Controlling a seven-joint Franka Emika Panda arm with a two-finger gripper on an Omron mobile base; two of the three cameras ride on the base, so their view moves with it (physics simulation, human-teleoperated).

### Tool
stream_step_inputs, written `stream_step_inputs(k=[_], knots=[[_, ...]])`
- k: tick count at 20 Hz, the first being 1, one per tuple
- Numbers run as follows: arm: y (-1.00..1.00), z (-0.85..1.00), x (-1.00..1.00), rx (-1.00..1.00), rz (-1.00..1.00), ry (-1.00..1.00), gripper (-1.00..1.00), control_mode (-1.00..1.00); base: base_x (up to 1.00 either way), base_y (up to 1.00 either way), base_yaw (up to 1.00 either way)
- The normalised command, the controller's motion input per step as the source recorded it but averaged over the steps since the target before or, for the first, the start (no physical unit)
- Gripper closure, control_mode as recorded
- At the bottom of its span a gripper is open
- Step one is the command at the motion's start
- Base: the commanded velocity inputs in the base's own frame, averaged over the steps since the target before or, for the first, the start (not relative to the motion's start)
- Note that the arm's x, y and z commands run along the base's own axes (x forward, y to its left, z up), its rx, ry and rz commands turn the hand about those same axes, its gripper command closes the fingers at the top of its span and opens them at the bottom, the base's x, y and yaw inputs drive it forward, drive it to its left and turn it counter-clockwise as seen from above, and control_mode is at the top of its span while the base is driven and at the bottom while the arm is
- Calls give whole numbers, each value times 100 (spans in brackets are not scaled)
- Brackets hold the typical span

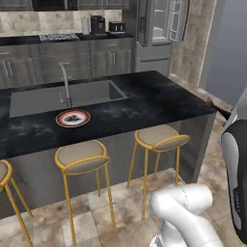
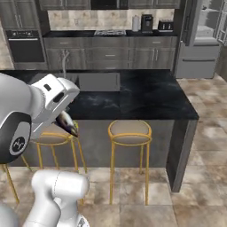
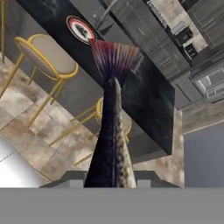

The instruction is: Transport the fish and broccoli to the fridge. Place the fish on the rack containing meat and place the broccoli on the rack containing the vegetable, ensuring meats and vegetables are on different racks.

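1. Biggest thing here is the long black stone-topped kitchen island [image 1: 144, 103], with a sunken grey sink [image 1: 62, 96] and a thin metal faucet [image 1: 65, 84] set into its top.
2. Off in the far corner stands the tall steel fridge [image 1: 157, 34]; its door looks open, with pale racks showing inside. It's well apart from the arm.
3. Along the near side of the island there's a row of round tan-cushioned stools with gold wire legs [image 1: 159, 140].
4. The fish, a long dark grey-brown one with a reddish-purple fanned tail [image 3: 111, 131], sticks straight out along the hand camera's line of sight, tail pointing away toward the island. From the right base camera you can see its dark tip poking out below the white hand, over the stools.
5. The two-finger gripper [image 3: 109, 183] is closed down around the body of the fish, fingers just partly apart, carrying it in the air above the floor.
6. Smallest: a round red-rimmed plate with something dark on it [image 1: 73, 117], sitting on the island just in front of the sink.
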Motion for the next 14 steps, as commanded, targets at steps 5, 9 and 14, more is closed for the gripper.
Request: stream_step_inputs(k=[5,9,14], knots=[[0,0,0,0,0,0,100,100,-2,-100,0],[0,0,0,0,0,0,100,100,0,-100,0],[0,0,0,0,0,0,100,100,1,-100,2]])
